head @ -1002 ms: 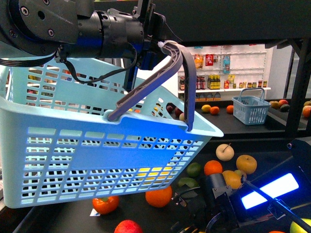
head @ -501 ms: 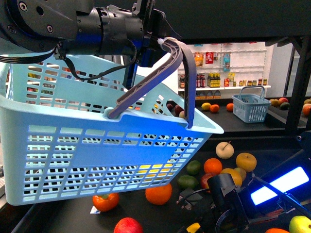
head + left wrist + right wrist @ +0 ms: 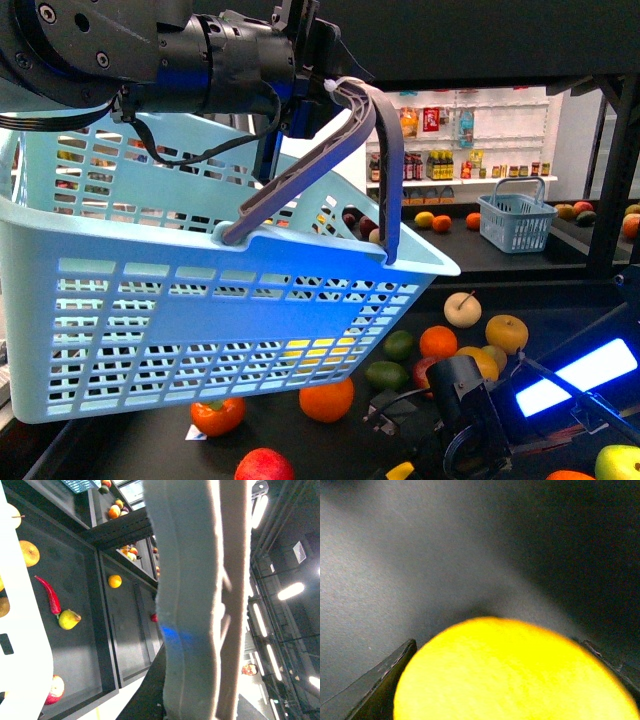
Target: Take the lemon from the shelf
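Note:
My right gripper (image 3: 510, 700) is shut on the bright-yellow lemon (image 3: 515, 675), which fills the lower part of the right wrist view between the two dark fingers (image 3: 382, 680). In the front view the right arm (image 3: 470, 420) is low at the bottom, and a bit of the lemon (image 3: 400, 470) shows at the frame's lower edge over the shelf's dark tray (image 3: 300, 440). My left gripper (image 3: 305, 85) is shut on the grey handle (image 3: 375, 150) of a light-blue basket (image 3: 200, 300) held up at the left. The handle (image 3: 195, 605) fills the left wrist view.
Oranges (image 3: 326, 402), a red fruit (image 3: 263, 467), a green fruit (image 3: 385, 375) and a yellow blushed fruit (image 3: 506, 333) lie on the tray. A second small basket (image 3: 517, 222) stands on a far tray. White-lit shelving with bottles (image 3: 450, 150) is behind. A black post (image 3: 610, 190) rises at right.
Almost nothing differs from half a second ago. Since one second ago my right arm has shifted to the right and a little up with the lemon, and the basket has shifted slightly.

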`<control>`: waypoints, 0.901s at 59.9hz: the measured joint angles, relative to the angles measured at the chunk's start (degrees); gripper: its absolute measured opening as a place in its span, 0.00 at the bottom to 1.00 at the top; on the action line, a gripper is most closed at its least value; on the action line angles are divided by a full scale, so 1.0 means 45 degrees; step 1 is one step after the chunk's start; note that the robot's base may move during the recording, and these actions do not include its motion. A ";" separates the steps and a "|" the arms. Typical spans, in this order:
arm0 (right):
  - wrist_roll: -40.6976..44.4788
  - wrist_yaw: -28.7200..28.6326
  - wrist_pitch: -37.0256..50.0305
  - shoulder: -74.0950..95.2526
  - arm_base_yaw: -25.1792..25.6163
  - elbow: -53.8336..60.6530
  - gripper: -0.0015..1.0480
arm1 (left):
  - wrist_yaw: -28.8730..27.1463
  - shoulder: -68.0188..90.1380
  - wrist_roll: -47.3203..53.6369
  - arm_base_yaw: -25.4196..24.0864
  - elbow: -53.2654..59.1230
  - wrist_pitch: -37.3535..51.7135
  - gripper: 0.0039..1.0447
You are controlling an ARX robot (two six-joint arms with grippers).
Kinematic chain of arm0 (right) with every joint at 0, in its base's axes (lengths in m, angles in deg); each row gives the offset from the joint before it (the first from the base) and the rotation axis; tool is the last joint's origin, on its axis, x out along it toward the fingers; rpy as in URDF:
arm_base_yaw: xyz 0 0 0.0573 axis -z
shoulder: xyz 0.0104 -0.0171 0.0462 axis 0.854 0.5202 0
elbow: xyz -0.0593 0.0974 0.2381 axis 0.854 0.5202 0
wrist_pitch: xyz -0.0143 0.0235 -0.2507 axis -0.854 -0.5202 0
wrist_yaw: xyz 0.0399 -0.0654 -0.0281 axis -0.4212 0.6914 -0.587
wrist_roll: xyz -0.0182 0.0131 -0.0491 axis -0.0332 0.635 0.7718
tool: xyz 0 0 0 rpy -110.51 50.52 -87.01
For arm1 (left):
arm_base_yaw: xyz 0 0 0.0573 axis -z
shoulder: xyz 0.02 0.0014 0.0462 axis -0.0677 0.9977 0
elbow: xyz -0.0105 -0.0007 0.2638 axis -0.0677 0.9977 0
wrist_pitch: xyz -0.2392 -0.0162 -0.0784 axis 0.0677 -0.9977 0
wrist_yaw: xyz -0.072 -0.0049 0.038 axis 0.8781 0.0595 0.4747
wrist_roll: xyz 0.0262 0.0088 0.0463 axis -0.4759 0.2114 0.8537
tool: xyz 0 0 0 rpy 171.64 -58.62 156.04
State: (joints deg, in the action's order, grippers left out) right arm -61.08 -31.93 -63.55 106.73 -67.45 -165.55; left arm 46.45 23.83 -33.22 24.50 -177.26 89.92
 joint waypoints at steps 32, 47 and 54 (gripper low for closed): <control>-0.0253 0.0418 -0.0005 0.0165 0.0121 -0.0525 0.93 | 0.0005 0.0000 0.0000 0.0000 0.0000 0.0000 0.07; -0.0772 0.0865 0.0607 0.0282 0.0073 -0.1035 0.93 | 0.0000 0.0000 0.0000 0.0000 0.0000 0.0000 0.07; -0.0845 0.0957 0.0588 0.0398 0.0058 -0.1370 0.93 | 0.0005 0.0000 0.0000 0.0000 0.0000 0.0000 0.07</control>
State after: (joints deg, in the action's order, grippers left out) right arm -64.89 -27.62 -60.90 108.52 -67.19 -171.71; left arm 46.48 23.83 -33.22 24.50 -177.26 89.92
